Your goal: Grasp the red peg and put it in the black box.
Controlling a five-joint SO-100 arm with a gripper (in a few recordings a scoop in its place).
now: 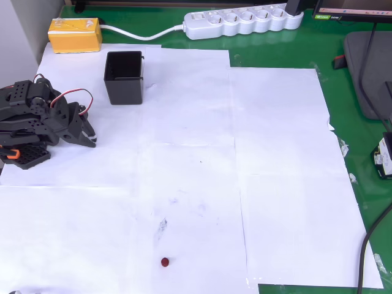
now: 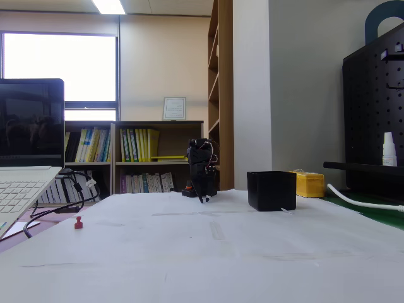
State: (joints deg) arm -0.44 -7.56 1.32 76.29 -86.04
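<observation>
Red peg (image 1: pixel 165 262): seen alone on white paper (image 1: pixel 275 184), far from black box (image 1: pixel 124 77).
Gripper (image 1: pixel 90 138): folded beside black box; jaws seen closed, nothing held.

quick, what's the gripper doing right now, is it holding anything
Gripper: holds nothing; open or shut cannot be told. The red peg lies far from it on the paper.

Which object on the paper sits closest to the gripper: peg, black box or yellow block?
The black box, just right of the gripper overhead; the yellow block is farther, the red peg farthest.

Dark red peg (image 1: pixel 165 262), black box (image 1: pixel 124 78), yellow block (image 1: pixel 75 35), seemingly plain white paper (image 1: pixel 275 184).
</observation>
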